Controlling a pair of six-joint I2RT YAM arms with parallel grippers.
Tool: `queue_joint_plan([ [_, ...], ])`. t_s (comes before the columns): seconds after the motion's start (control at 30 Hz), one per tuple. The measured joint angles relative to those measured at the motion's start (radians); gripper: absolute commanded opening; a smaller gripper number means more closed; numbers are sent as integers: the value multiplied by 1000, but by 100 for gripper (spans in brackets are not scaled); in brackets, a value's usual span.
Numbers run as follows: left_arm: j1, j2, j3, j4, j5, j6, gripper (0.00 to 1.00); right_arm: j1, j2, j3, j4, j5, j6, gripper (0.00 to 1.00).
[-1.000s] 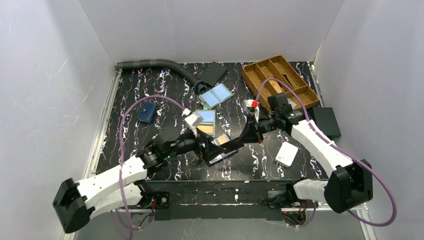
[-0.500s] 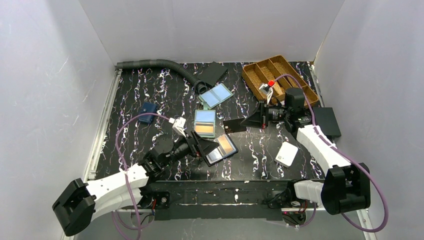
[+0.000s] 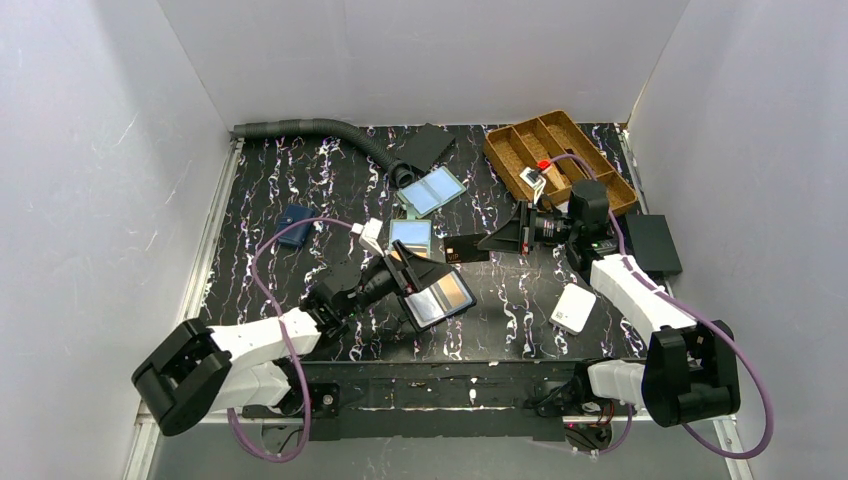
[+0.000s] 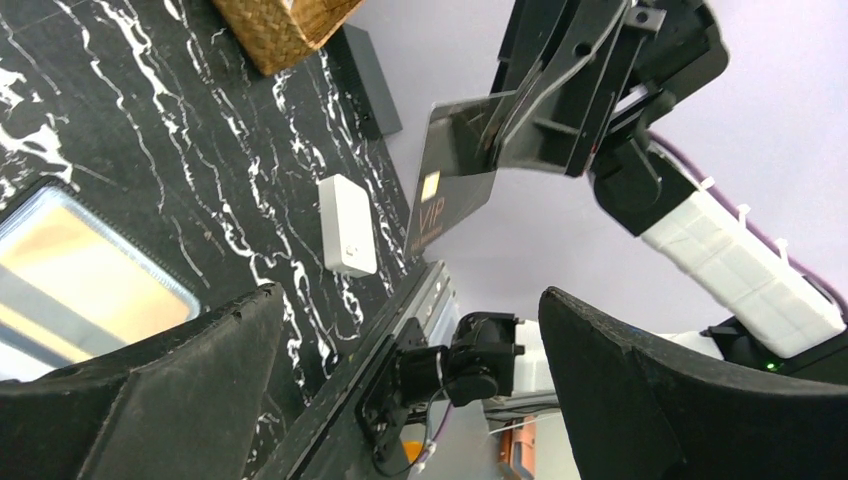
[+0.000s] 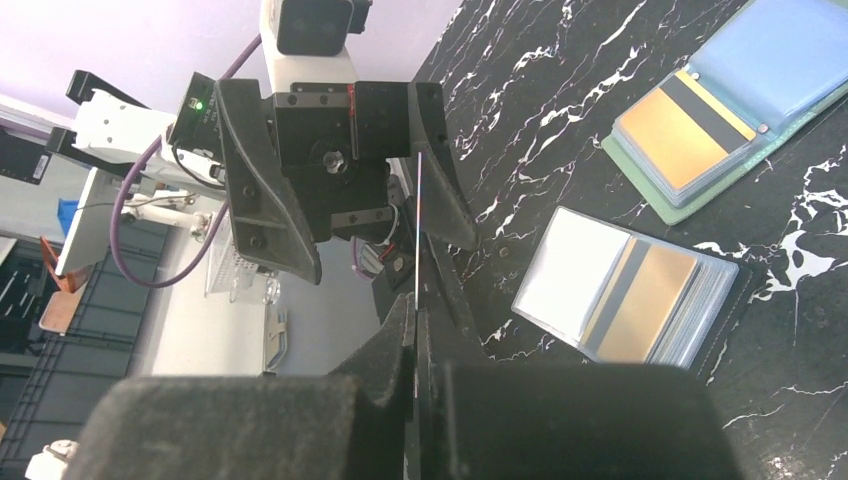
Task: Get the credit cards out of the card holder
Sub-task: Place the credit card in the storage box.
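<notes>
Above the table [image 3: 330, 180], right jaws clamp a black card [image 3: 467, 250]; left jaws gape.

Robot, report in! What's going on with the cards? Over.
Right gripper shut on black card, held in the air. Left gripper open, empty. Orange card in holder. Nothing blocking.
</notes>
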Motion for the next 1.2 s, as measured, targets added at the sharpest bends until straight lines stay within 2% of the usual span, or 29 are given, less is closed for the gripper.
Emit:
queue_joint_plan([
  [0.27,33,133,20,158,40,-66,97,0,-1,-14,30,0,36,1],
  [0.53,46,185,35,241,61,-91,81,0,-10,-16,47,0,38,1],
  [0.97,64,270,75,329,113,-127,40,0,-11,-16,51,0,41,1],
  [1.07,67,286,81,345,124,-131,24,0,-12,-23,52,-1,41,1],
  [1.17,72,291,84,356,139,-127,0,0,-12,-33,50,0,40,1],
  [1.2,72,291,84,359,145,-124,0,0,-12,-34,51,0,40,1],
])
